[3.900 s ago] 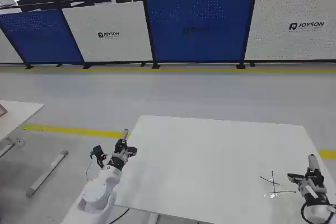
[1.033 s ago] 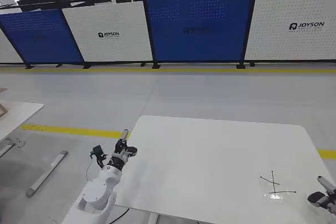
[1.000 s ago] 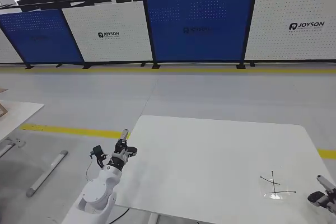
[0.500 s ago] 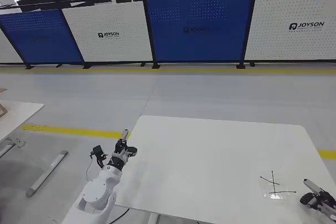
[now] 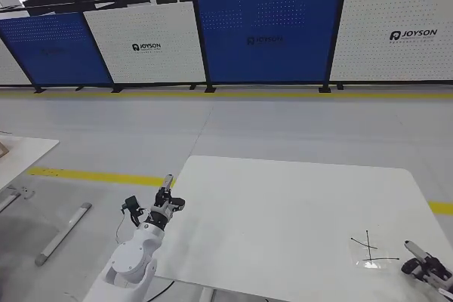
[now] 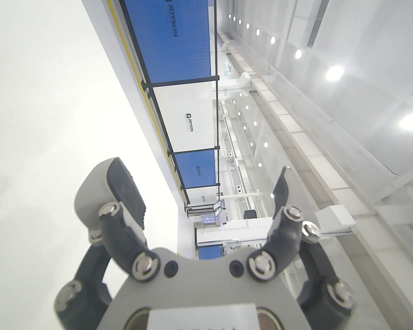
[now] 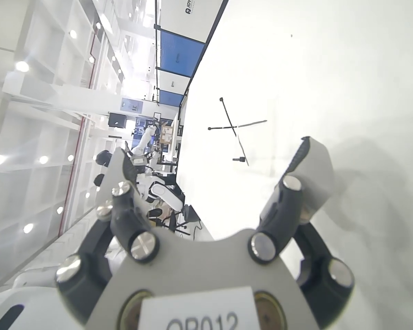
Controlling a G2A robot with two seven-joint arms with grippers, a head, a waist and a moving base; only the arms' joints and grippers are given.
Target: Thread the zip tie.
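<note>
White counter (image 5: 287, 219) takes up the near half of the top view. Black zip ties (image 5: 368, 248) lie crossed over one another flat on its near-right part. The left end effector (image 5: 170, 195) sits at the counter's near-left edge, well apart from the ties. The right end effector (image 5: 432, 257) is at the near-right corner, just right of the ties and not touching them. Blue and white pegboard panels (image 5: 268, 41) stand along the far side of the room, and a yellow floor line (image 5: 98, 176) runs left of the counter.

From the left wrist, the left end effector (image 6: 206, 187) has its two fingers spread wide with nothing between them. One dark ribbed pad (image 6: 127, 187) is over the bare counter (image 6: 38, 87), and the other is out past the counter's edge.

From the right wrist, the right end effector (image 7: 215, 149) is likewise spread wide and empty. The zip ties (image 7: 232, 127) lie on the counter (image 7: 330, 53) ahead of its fingers, clear of them. There look to be three ties, each with a small square head, though the strands are thin and the count is uncertain.
</note>
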